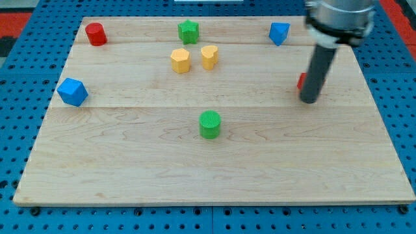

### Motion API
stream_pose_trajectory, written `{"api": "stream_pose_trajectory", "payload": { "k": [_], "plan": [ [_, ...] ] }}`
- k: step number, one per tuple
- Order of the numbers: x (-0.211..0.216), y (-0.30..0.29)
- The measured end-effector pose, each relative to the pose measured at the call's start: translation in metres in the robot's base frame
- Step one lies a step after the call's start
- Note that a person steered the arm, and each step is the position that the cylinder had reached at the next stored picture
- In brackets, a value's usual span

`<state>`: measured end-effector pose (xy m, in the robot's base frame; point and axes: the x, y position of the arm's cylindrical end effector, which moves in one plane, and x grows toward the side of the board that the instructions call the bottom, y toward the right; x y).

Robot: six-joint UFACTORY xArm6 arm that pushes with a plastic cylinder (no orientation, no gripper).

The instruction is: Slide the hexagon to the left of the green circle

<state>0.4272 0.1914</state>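
Observation:
The green circle (210, 124) sits a little below the middle of the wooden board (130, 162). The yellow hexagon (180, 60) lies above it and to the view's left, next to a yellow heart (209, 56). My tip (309, 101) is at the view's right, far from both. It rests right beside a red block (301, 81), which the rod mostly hides.
A red cylinder (96, 34) is at the top left. A green star (188, 31) is at the top middle. A blue block (279, 32) is at the top right, and a blue cube (72, 91) at the left edge.

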Motion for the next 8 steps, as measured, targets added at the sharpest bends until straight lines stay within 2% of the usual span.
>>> {"api": "stream_pose_trajectory", "payload": {
  "k": [2,4,5,6,8],
  "plan": [
    [0.004,-0.036],
    [0.023,-0.026],
    [0.007,-0.060],
    [-0.038,-0.073],
    [-0.102,-0.097]
  ]
}}
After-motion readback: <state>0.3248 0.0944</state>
